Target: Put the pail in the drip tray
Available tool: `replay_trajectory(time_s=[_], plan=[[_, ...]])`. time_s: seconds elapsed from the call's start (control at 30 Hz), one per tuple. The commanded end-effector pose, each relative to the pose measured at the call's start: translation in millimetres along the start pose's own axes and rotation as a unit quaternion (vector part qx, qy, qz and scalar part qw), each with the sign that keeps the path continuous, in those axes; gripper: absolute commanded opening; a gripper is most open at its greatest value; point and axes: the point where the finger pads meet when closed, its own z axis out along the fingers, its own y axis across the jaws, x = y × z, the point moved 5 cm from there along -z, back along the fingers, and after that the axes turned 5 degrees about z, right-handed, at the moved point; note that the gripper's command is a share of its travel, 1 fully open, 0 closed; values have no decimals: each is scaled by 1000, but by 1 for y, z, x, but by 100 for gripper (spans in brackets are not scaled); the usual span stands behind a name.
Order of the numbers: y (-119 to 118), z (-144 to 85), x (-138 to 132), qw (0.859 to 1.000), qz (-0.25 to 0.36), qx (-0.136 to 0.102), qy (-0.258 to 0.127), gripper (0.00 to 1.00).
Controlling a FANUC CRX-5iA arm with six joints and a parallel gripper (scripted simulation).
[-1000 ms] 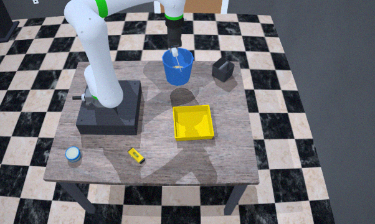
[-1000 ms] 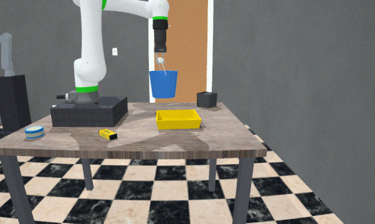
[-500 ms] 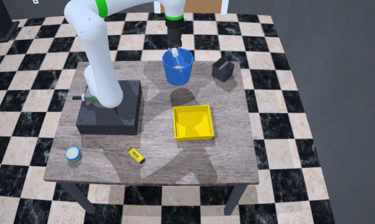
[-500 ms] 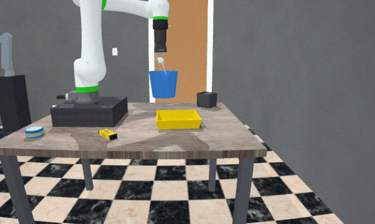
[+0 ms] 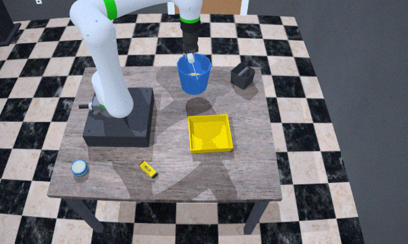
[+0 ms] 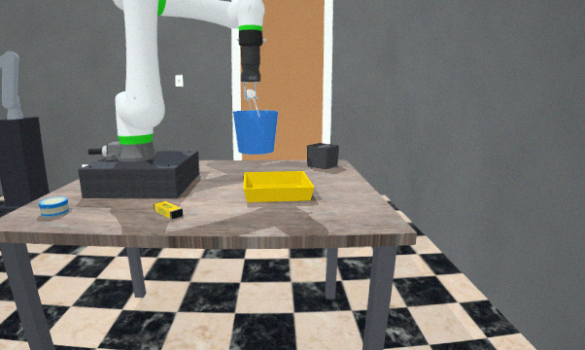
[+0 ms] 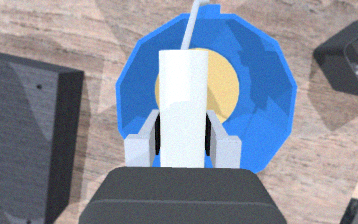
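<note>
a small yellow block with a black end (image 5: 148,169) (image 6: 168,210) lies flat on the table (image 5: 123,183) (image 6: 205,228), between a round blue-and-cream tin (image 5: 79,168) (image 6: 53,206) near one corner and the middle. a dark open box (image 5: 242,77) (image 6: 323,156) (image 7: 347,62) stands near the far corner, a grey bar inside it.

The arm (image 5: 106,57) (image 6: 143,63) has smooth white rounded links, bright green rings and a black end effector (image 5: 190,57) (image 6: 251,93) (image 7: 182,123).

Tray (image 5: 210,150) (image 6: 279,194) — between pail (image 5: 194,79) (image 6: 256,132) and table's edge (image 5: 167,198) (image 6: 200,239)
</note>
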Motion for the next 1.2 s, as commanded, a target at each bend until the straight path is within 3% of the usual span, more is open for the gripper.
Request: replay_trajectory(time_s=[0.0, 1.17], plan=[[1, -1, -2, 1000, 0, -1, 0, 0], [10, -1, -59, 1000, 0, -1, 0, 0]])
